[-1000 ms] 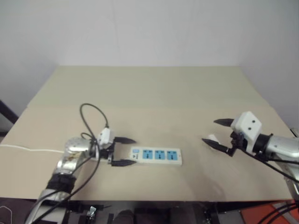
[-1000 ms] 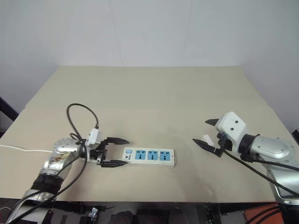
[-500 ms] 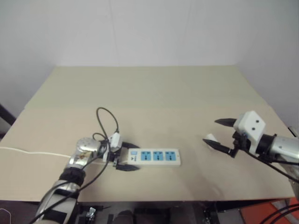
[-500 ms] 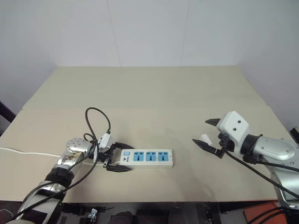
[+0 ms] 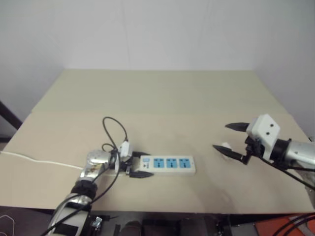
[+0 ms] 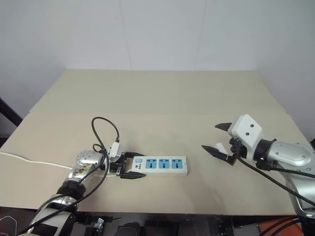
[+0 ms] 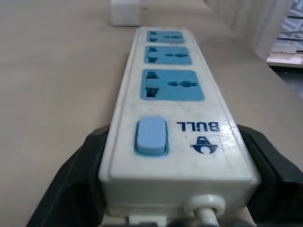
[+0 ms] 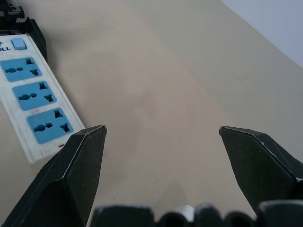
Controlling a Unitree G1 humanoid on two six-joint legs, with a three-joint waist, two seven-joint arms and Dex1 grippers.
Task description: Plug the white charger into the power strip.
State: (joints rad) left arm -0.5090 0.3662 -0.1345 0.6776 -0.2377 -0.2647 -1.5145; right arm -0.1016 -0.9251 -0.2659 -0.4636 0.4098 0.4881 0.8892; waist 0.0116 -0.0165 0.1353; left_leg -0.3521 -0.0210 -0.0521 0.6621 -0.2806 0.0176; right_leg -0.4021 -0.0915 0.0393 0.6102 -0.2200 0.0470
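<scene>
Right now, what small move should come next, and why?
Probably lower the right pincer onto the charger and close it. That pincer hangs open above the charger, which lies loose on the table, and the left pincer is at the power strip's switch end.

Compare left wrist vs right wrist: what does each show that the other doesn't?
Left wrist, not right: the whole BULL lettering, the cord outlet, the white charger beyond the strip's far end, and the left gripper with its fingers flanking the switch end. Right wrist, not left: the right gripper, open and empty, above the table. Both: the power strip, its three blue sockets and blue switch.
</scene>
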